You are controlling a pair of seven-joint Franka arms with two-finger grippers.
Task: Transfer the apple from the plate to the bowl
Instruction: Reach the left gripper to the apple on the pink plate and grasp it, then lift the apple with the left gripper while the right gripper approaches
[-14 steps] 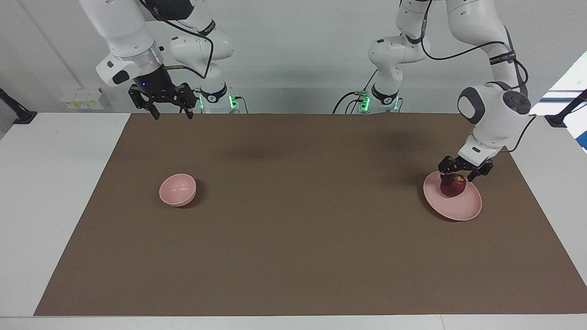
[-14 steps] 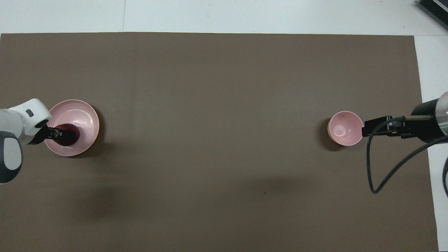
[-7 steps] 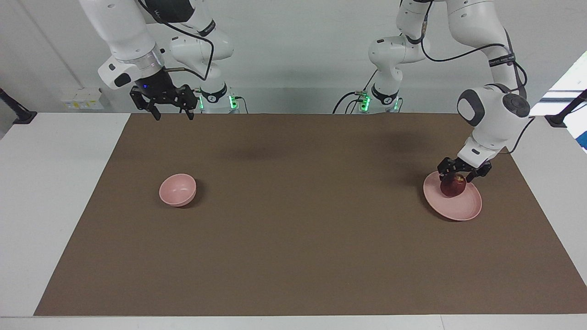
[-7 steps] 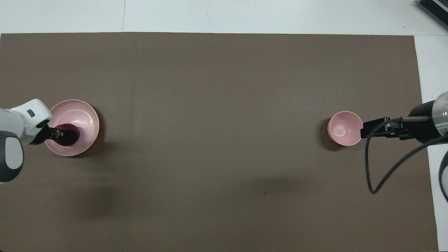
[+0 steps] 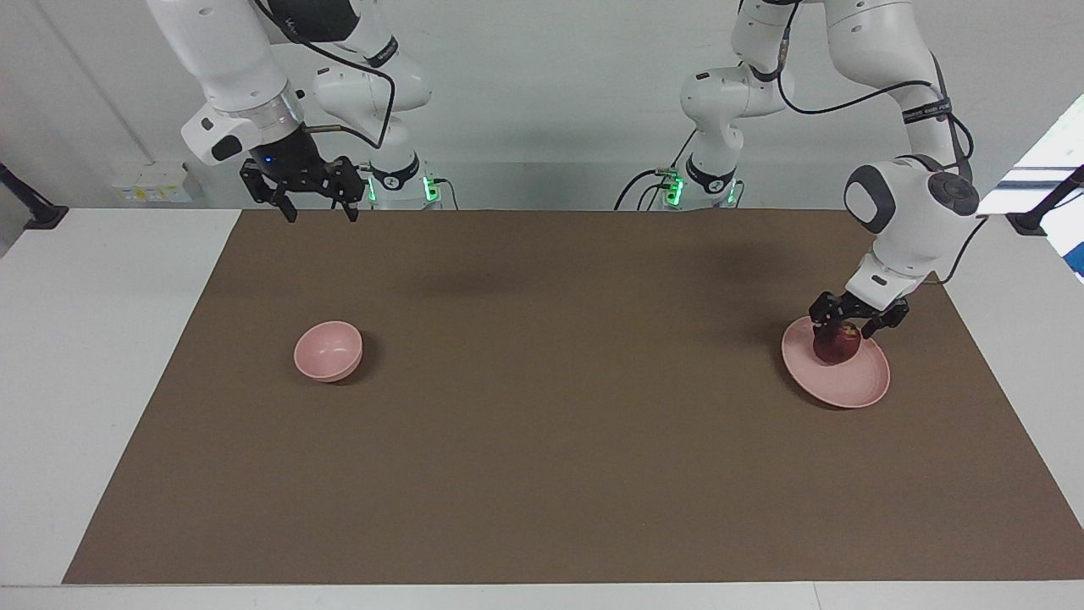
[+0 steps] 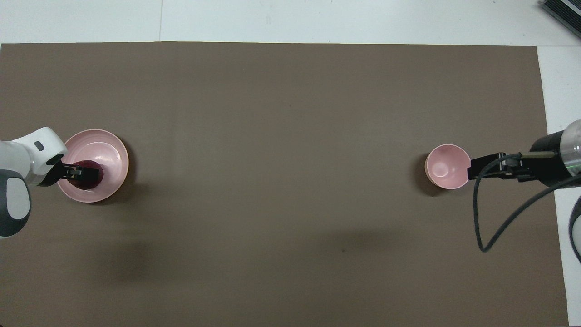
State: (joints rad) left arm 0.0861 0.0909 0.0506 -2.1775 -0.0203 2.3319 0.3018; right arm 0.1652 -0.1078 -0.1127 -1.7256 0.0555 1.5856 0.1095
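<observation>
The dark red apple (image 5: 837, 347) (image 6: 86, 180) rests on the pale pink plate (image 5: 857, 385) (image 6: 113, 150) at the left arm's end of the table. My left gripper (image 5: 847, 327) (image 6: 84, 171) is down over the apple, its fingers open at the apple's two sides. The small pink bowl (image 5: 328, 349) (image 6: 447, 166) stands empty toward the right arm's end. My right gripper (image 5: 318, 212) (image 6: 472, 167) waits open and empty, raised high over the right arm's end of the mat.
A brown mat (image 5: 542, 424) covers most of the white table. A black cable (image 6: 481, 218) loops from the right arm's wrist above the mat.
The left gripper's fingers are still open around the apple. The right gripper has barely moved. Apple, plate and bowl have not moved.
</observation>
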